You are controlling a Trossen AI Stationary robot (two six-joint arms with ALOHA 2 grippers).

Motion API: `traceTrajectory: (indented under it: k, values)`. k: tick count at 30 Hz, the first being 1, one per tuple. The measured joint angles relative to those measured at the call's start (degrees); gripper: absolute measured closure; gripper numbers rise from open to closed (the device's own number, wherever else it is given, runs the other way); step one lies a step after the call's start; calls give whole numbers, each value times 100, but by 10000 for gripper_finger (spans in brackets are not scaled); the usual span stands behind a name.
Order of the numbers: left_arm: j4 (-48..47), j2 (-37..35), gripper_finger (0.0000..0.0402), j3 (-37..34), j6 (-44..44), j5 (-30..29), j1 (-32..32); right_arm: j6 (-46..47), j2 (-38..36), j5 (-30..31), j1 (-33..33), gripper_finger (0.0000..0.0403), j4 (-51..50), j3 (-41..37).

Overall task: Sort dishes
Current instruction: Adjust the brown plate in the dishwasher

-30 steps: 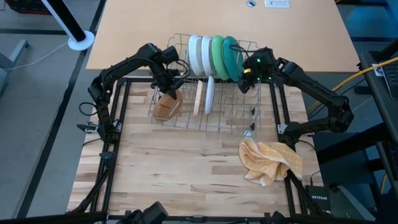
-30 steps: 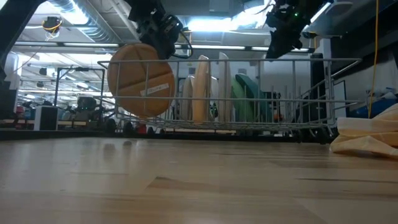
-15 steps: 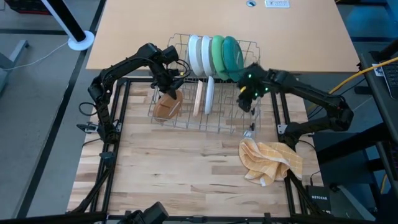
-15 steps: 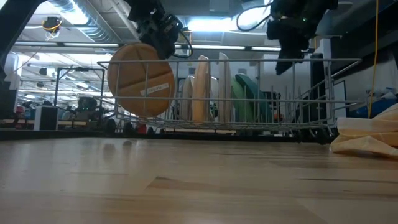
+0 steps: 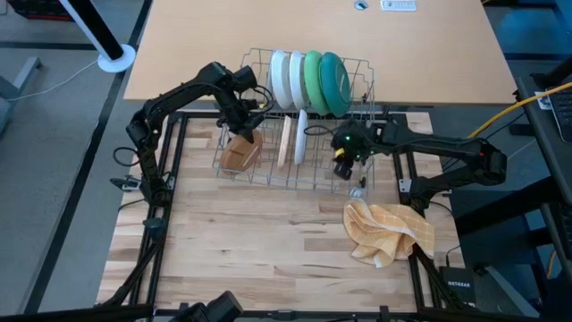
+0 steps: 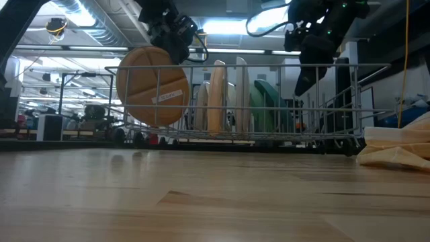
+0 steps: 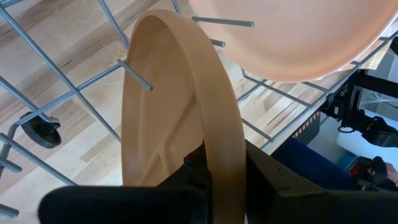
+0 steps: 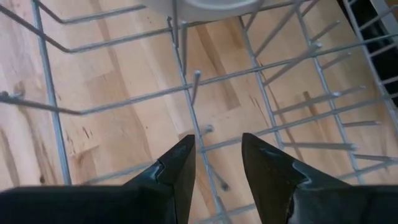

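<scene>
Your left gripper (image 5: 239, 125) is pinching the rim of the small round brown wooden plate (image 5: 239, 152), which is standing on edge at the grey wire rack's (image 5: 268, 170) left end. Your right gripper (image 5: 342, 167), fingers spread and empty, is reaching down over the rack's right side.

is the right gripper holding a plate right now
No: the right wrist view shows the right gripper with its fingers apart and nothing between them, only the wire rack beneath.
</scene>
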Motion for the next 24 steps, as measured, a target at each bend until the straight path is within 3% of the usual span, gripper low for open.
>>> traceTrajectory:
  k: [14,24]
  values:
    - [0,0,357,0,-2,-17,-21,447,2,-11,27,271,874,-763]
    - [-25,0,357,0,-138,190,-26,907,19,-163,33,346,1905,-1424]
